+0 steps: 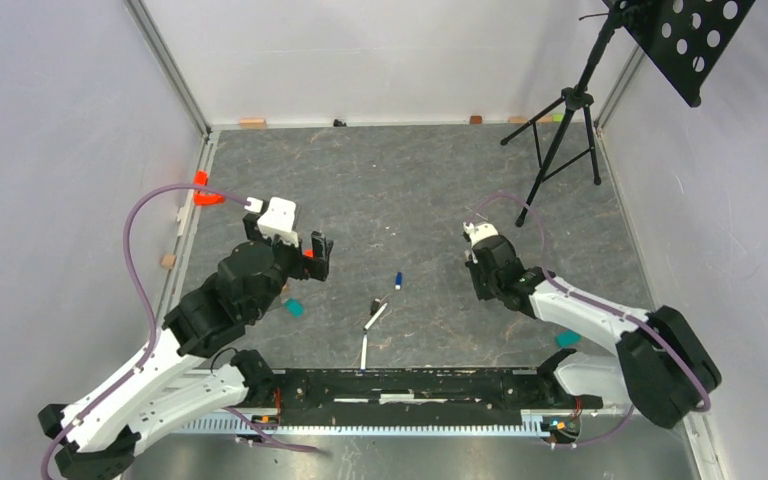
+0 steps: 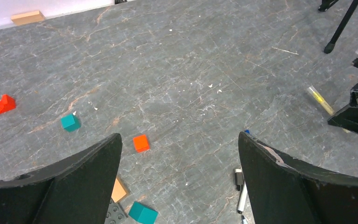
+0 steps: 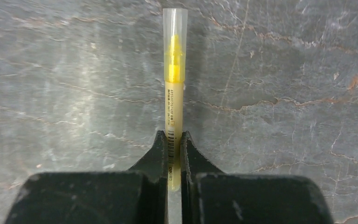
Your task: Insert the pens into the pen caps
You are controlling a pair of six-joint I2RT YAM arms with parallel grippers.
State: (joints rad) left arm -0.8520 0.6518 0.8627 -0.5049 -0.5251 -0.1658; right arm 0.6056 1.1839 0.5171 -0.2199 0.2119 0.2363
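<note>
Progress: early, I judge one pen of three dealt with. My right hand [image 3: 173, 135] is clamped on the tail of the yellow pen [image 3: 174, 107]. A clear cap [image 3: 175, 23] already covers its yellow tip, so this one looks capped. It sits over the right half of the table [image 1: 410, 190], low over the surface as far as I can tell.

Axis: the yellow pen's long axis runs straight out of my right hand, capped tip pointing away from the palm, tail buried between the fingers.

My left hand [image 2: 179, 140] has its fingers wide apart and holds nothing, over the left half of the table.

Left to do: the first white pen [image 1: 375, 318] and the second white pen [image 1: 363, 352] lie flat near the middle of the near edge. The first slants toward the far right, the second runs almost near-to-far. The black cap [image 1: 374, 304] lies at the first pen's far end; on or just touching, can't tell. The blue cap [image 1: 398, 279] lies loose, just beyond them toward the table's centre.
</note>
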